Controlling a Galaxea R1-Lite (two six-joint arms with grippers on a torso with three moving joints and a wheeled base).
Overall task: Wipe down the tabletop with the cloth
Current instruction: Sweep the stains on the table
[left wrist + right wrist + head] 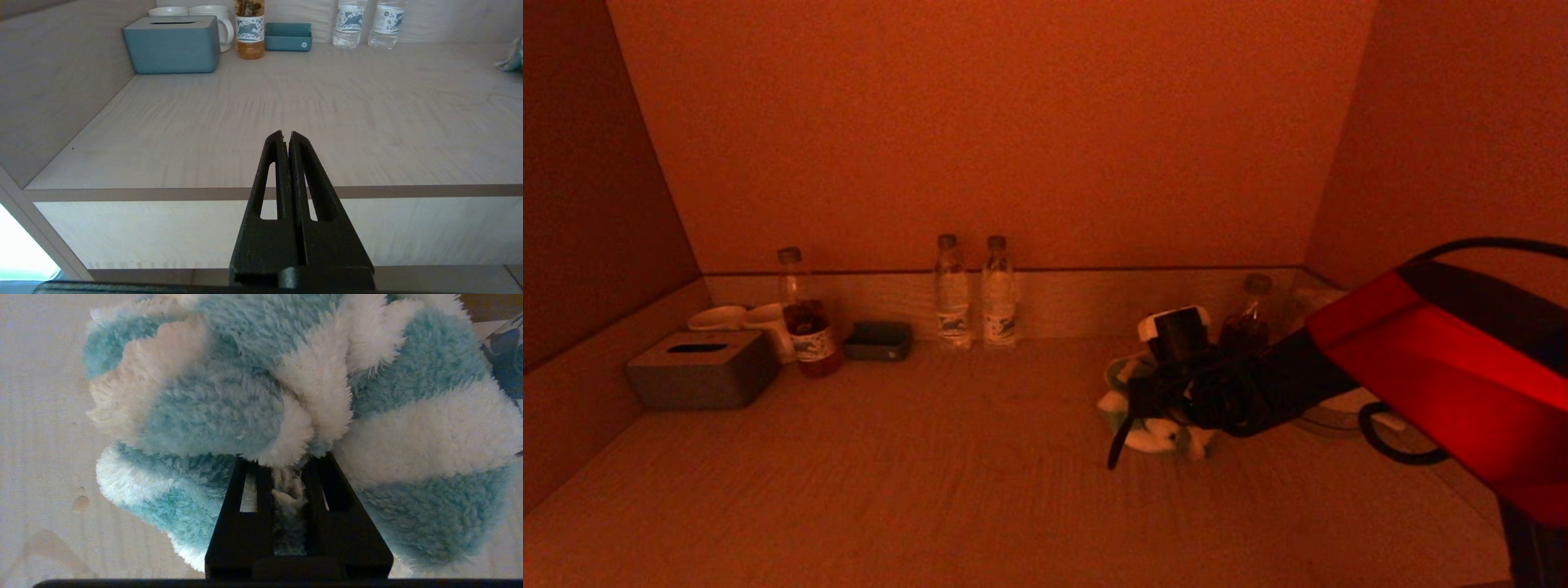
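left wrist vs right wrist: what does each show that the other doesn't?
Left wrist only: the left gripper shut and empty at the front edge of the shelf, a tissue box, mugs, a tea bottle, a small tray, two water bottles.
Right wrist only: the right gripper shut on the cloth, and a stain beside it.
Both: the tabletop and the cloth.

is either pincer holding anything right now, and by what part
The right pincer is shut on the striped fluffy cloth, pinching a bunched fold near its middle. The left pincer is shut on nothing, short of the tabletop.
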